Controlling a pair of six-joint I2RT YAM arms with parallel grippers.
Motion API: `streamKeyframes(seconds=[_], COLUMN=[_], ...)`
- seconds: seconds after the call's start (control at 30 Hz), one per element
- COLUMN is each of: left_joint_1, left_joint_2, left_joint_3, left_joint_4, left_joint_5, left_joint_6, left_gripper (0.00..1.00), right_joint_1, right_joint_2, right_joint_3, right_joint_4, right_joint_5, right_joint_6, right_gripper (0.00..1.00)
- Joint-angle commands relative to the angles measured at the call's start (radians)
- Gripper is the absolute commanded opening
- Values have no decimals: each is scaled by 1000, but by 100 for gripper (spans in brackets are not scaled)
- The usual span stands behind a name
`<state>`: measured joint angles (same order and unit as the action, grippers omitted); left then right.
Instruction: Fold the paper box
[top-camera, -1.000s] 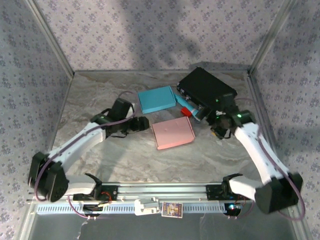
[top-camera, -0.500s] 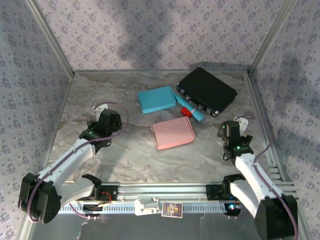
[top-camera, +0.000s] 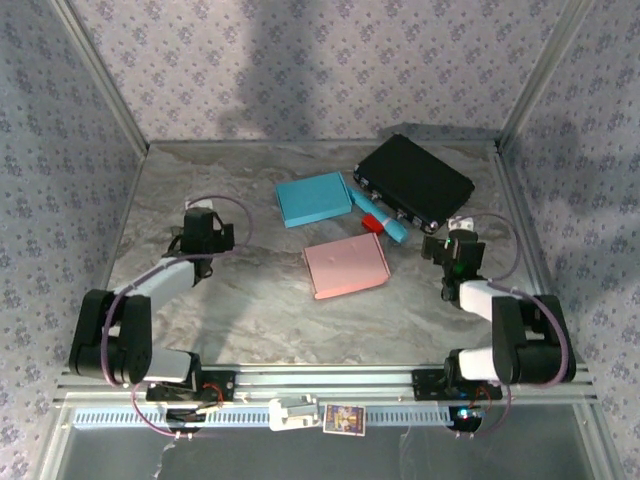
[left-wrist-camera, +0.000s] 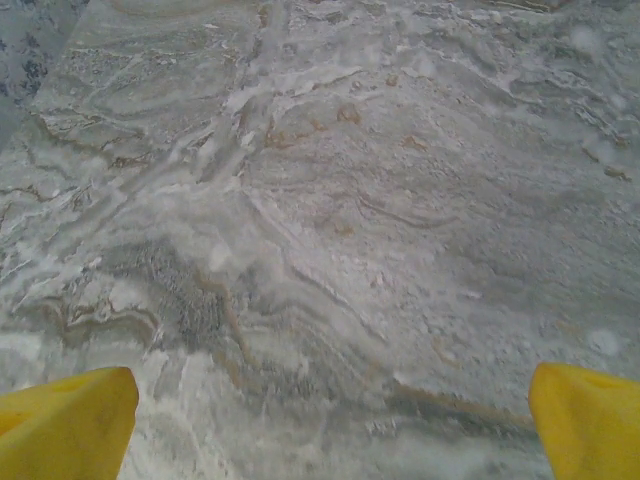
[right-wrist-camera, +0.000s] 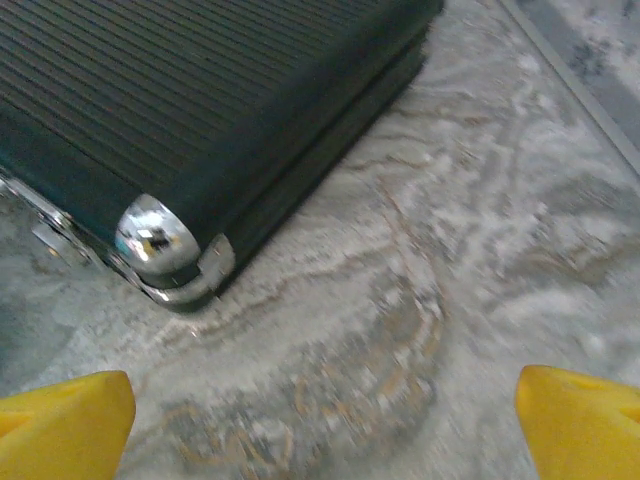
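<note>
The pink paper box (top-camera: 345, 266) lies flat and closed in the middle of the marble table (top-camera: 260, 300), with no gripper touching it. My left gripper (top-camera: 203, 222) is folded back far to its left, open over bare marble; its yellow fingertips (left-wrist-camera: 65, 425) stand wide apart with nothing between them. Off to the box's right my right gripper (top-camera: 455, 243) is also open, its yellow fingertips (right-wrist-camera: 580, 425) spread. It faces the chrome corner of the black case (right-wrist-camera: 160, 240).
A blue box (top-camera: 313, 198) lies behind the pink one. A black case (top-camera: 413, 182) sits at the back right, and a small red and blue item (top-camera: 380, 220) lies against its front edge. Patterned walls enclose the table on three sides.
Both arms have drawn back from beside the pink box toward their bases and folded up. The left jaws have widened fully. The pink box has not moved.
</note>
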<state>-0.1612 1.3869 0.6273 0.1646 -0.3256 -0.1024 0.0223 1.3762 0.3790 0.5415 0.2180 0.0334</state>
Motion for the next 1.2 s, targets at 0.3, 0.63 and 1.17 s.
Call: streamKeyframes(seconds=[0.3,0.63,1.17], left_joint_1=[46,96,184], left_joint_2=[17,-29,148], left_joint_3=[-109,-172,-220], left_joint_4=[272,367,659], left_joint_5=[118,203,244], left_joint_6=[67,50,51], left_gripper=[100,100,100], right_joint_1=[-25,-22,-21], right_joint_2=[143,141,143], right_joint_3=[-4,-5,-3], right_joint_4=[294,294,293], right_joint_5=[-13,-8,-7], right_joint_6=[-32,-31,-33], right_gripper=[99,99,99])
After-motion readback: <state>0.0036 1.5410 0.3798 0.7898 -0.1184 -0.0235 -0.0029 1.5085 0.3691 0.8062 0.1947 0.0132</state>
